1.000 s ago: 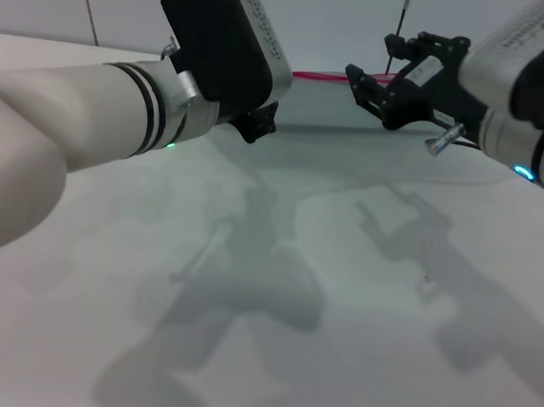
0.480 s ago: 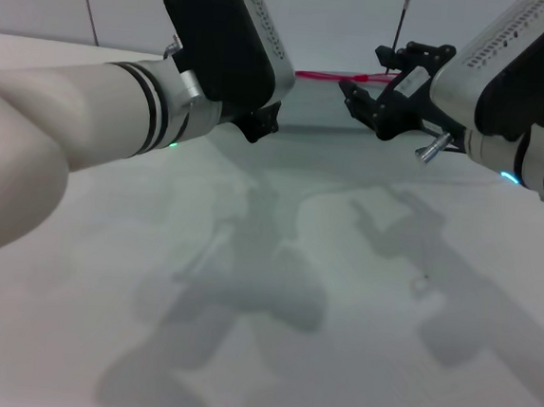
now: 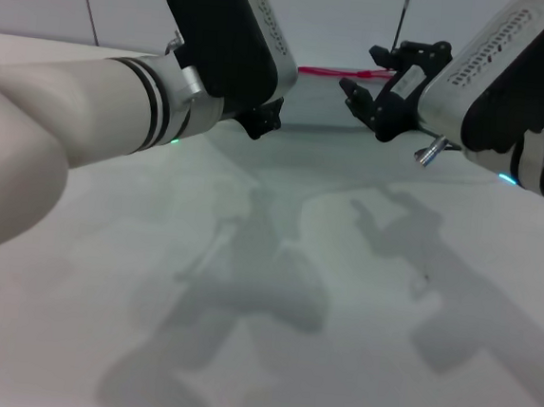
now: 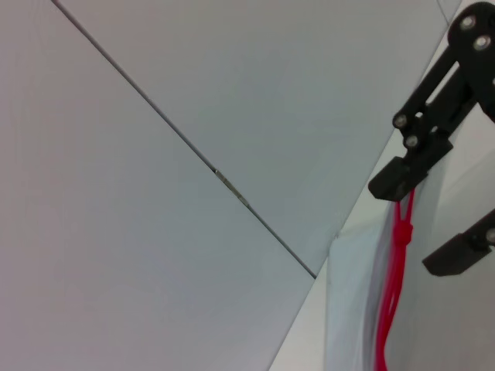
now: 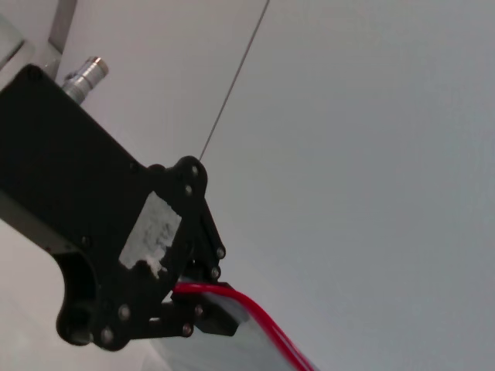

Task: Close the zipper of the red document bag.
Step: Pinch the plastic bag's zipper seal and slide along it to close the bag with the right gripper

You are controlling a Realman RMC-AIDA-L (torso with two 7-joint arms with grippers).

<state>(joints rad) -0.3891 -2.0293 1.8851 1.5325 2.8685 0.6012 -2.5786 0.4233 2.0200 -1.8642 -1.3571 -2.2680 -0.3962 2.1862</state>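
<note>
Head view: your red document bag (image 3: 338, 105) hangs above the table, its thin, glossy red zipper (image 3: 333, 73) along the rear rim. Your right claw (image 3: 382, 85) sits spread at the zipper's end, apparently positioned to catch the slider. Your left claw (image 3: 260, 122) is at the bag; I cannot tell its finger state.

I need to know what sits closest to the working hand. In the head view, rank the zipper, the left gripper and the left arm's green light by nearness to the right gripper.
1. The zipper: right at the fingertips of the right gripper.
2. The left gripper: off to the robot's left.
3. The green light: farther left, on the left arm.
</note>
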